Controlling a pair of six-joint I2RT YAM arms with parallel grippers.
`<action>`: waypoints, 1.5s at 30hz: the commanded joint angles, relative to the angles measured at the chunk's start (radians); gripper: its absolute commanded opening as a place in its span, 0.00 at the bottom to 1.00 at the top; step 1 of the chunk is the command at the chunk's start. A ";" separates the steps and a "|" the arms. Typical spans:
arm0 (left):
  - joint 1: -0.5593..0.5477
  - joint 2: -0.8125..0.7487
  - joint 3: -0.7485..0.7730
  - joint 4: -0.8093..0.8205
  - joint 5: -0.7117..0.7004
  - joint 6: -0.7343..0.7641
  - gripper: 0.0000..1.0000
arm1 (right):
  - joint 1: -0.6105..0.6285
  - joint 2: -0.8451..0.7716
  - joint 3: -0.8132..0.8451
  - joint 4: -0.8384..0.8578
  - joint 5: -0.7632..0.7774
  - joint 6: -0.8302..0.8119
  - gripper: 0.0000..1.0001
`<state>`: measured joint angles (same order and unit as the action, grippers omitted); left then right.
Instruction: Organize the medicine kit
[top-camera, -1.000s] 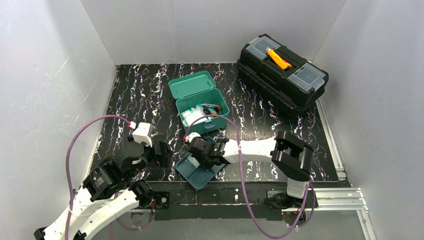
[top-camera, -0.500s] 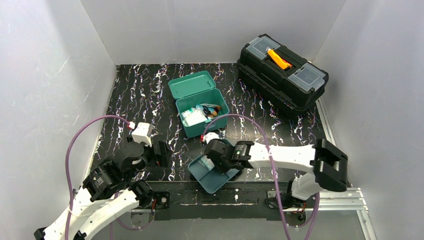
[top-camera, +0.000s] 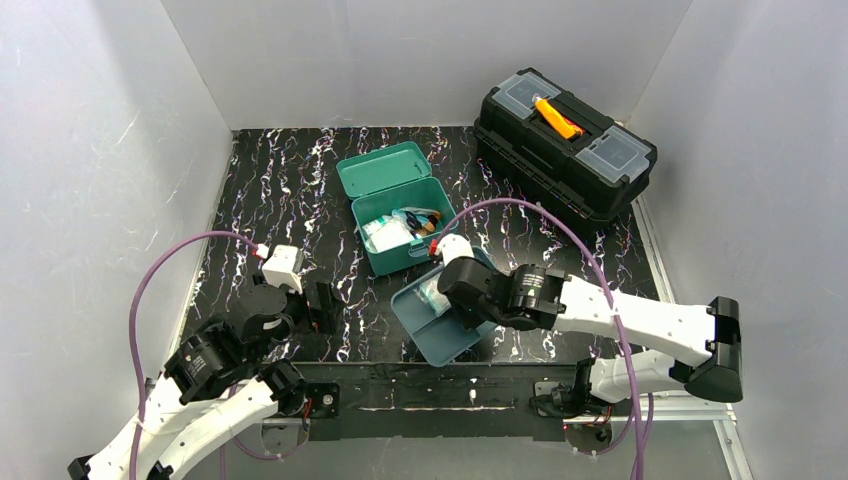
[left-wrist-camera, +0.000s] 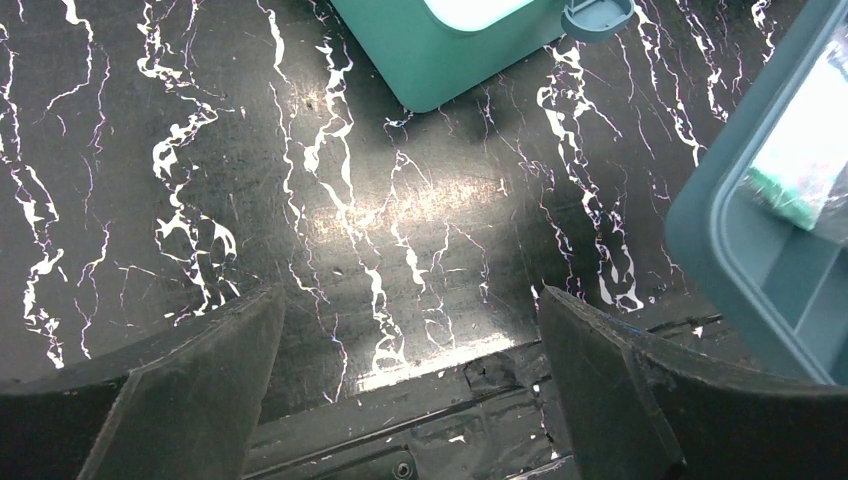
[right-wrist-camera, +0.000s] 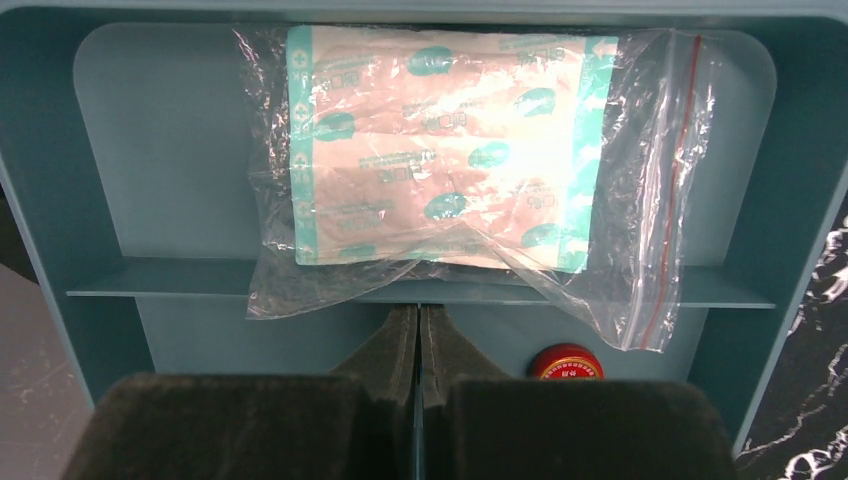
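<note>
The teal medicine kit box (top-camera: 405, 240) stands open mid-table, its lid (top-camera: 385, 168) tipped back, with packets and small items inside. Its darker teal inner tray (top-camera: 452, 346) is near the front edge, right of the box. My right gripper (top-camera: 458, 300) is shut on the tray's thin middle divider (right-wrist-camera: 420, 318). In the right wrist view the tray (right-wrist-camera: 150, 150) holds a clear zip bag of plaster packets (right-wrist-camera: 440, 150) and a small red tin (right-wrist-camera: 566, 362). My left gripper (top-camera: 325, 305) is open and empty over bare table (left-wrist-camera: 410, 390); the tray's corner (left-wrist-camera: 770, 230) lies to its right.
A large black toolbox (top-camera: 565, 140) with an orange thing lying on top stands at the back right. White walls close in the left, back and right sides. The box's front corner (left-wrist-camera: 470, 50) and its latch (left-wrist-camera: 597, 15) show at the top of the left wrist view.
My right arm has swung to the right, carrying the inner tray from in front of the box toward the right. The left arm has not moved.
</note>
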<state>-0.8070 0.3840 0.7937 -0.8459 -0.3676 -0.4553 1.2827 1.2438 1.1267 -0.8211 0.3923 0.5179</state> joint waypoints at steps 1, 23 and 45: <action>0.003 -0.012 0.013 -0.018 -0.026 -0.003 0.98 | -0.022 -0.004 0.117 -0.073 0.092 -0.005 0.01; 0.004 -0.026 0.012 -0.014 -0.016 -0.001 0.98 | -0.330 0.365 0.597 -0.020 -0.038 -0.156 0.01; 0.004 -0.084 0.014 -0.022 -0.042 -0.006 0.98 | -0.398 0.774 0.996 -0.003 -0.072 -0.138 0.01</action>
<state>-0.8066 0.3042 0.7937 -0.8467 -0.3805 -0.4572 0.8959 1.9953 2.0552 -0.8631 0.3244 0.3676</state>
